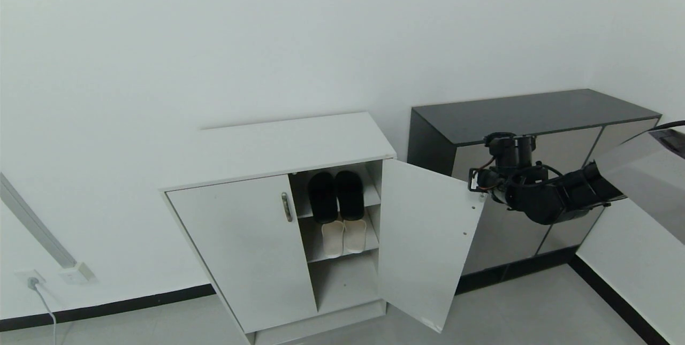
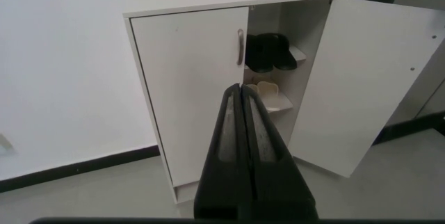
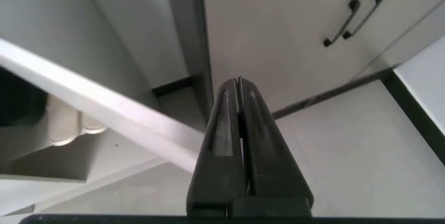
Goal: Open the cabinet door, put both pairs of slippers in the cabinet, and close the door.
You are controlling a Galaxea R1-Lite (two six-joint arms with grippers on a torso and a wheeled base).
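The white cabinet (image 1: 283, 144) has its left door (image 1: 241, 248) closed and its right door (image 1: 428, 238) swung wide open. A black pair of slippers (image 1: 336, 195) lies on the upper shelf, and a cream pair (image 1: 343, 236) on the shelf below. My right gripper (image 1: 475, 181) is shut and empty, right beside the open door's top outer corner. In the right wrist view that gripper (image 3: 240, 83) hangs over the door's top edge (image 3: 104, 102), with the cream slippers (image 3: 62, 123) beyond. My left gripper (image 2: 241, 90) is shut and empty, well short of the cabinet front, facing the black slippers (image 2: 272, 51) and cream slippers (image 2: 268, 93).
A dark cabinet (image 1: 535, 112) with a black top stands right of the white one, just behind the open door. A white wall (image 1: 637, 248) runs along the right. A wall socket with a cable (image 1: 33, 282) is low on the left. Grey floor lies open in front.
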